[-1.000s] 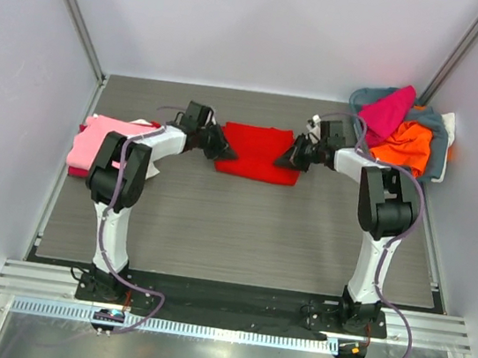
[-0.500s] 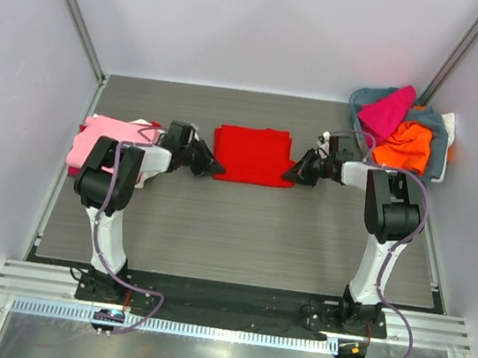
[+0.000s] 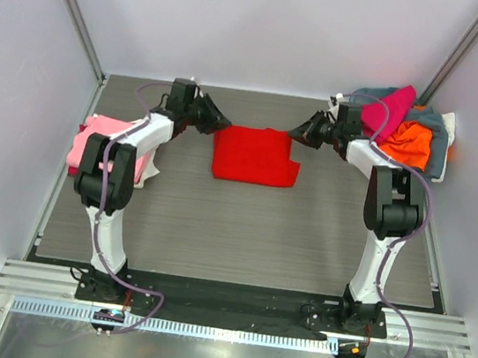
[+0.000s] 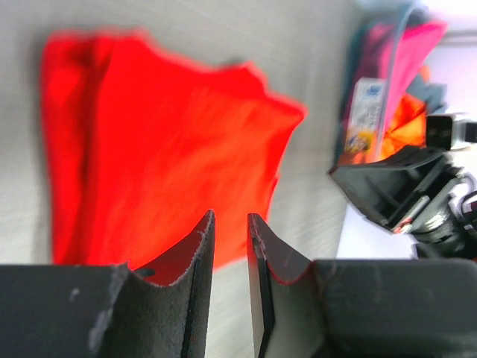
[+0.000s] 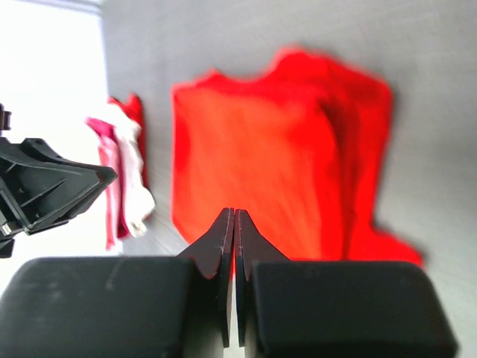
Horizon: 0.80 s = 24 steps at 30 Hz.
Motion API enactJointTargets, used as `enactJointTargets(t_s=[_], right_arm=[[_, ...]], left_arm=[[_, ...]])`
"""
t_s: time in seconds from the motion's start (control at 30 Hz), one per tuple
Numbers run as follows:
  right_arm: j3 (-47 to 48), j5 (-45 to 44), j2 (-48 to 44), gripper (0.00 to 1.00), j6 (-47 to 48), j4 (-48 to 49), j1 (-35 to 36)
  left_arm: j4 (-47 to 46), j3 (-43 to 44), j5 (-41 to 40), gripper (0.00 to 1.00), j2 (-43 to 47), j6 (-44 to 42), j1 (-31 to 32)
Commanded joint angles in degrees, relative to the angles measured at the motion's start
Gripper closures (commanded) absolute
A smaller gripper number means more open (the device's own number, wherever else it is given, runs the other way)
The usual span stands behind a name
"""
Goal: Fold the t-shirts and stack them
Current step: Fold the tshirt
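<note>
A bright red t-shirt [image 3: 256, 155] lies folded flat in the middle of the table, also seen under both wrists [image 4: 164, 149] [image 5: 261, 171]. My left gripper [image 3: 222, 122] [image 4: 229, 216] hovers off the shirt's far left corner, its jaws a narrow gap apart with nothing between them. Off the far right corner my right gripper [image 3: 296, 135] [image 5: 234, 211] hovers with its jaws pressed together and empty. A stack of pink and white t-shirts [image 3: 101, 144] [image 5: 123, 179] lies at the left edge. Magenta and orange t-shirts [image 3: 398, 126] are heaped at the back right.
The heap sits in a grey-blue basket [image 3: 439, 149] in the back right corner. White walls and metal posts close in the table on three sides. Both arm bases stand at the near edge.
Both grippers left the red shirt's side edges and swung up and back to its far corners. The left jaws parted slightly. The shirt stays flat on the table.
</note>
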<state>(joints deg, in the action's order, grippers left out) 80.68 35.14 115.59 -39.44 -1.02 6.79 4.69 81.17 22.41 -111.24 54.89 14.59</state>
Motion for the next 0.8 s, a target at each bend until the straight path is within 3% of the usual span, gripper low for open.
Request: enactJointTargets(t_s=[0.0,0.27,0.4,0.53,0.63,0.67,0.77], right_arm=[[6.0,2.5,5.2,0.95,-6.7,6.8,0.5],[22.8,-0.4,24.4,0.98,-14.5,6.6,-0.4],[24.3,-1.1,27.2,0.95,-16.4,6.6,-2.0],[23.3,-0.6,25.5,0.88,-13.6,6.0,-3.4],[21.2,0.8,22.0,0.70,-10.8,6.0,-3.7],[19.9,1.1,20.9,0.52,-10.4,6.1,-3.8],[16.0,1.3,16.4,0.28,-8.1,7.0,-3.4]], left_arm=[[2.3,7.9,-1.0,0.75,-6.3,0.3,-0.6],[2.3,20.2,-3.3,0.75,-22.7,3.8,-1.5],[4.3,24.5,-2.8,0.75,-29.2,3.6,-2.5],[5.1,24.7,-2.9,0.65,-26.4,0.7,-3.2],[5.2,23.6,-3.9,0.55,-20.7,-2.8,-3.3],[5.1,21.7,-4.6,0.52,-19.2,-3.5,-3.3],[5.1,16.7,-7.3,0.39,-12.7,-5.9,-3.3]])
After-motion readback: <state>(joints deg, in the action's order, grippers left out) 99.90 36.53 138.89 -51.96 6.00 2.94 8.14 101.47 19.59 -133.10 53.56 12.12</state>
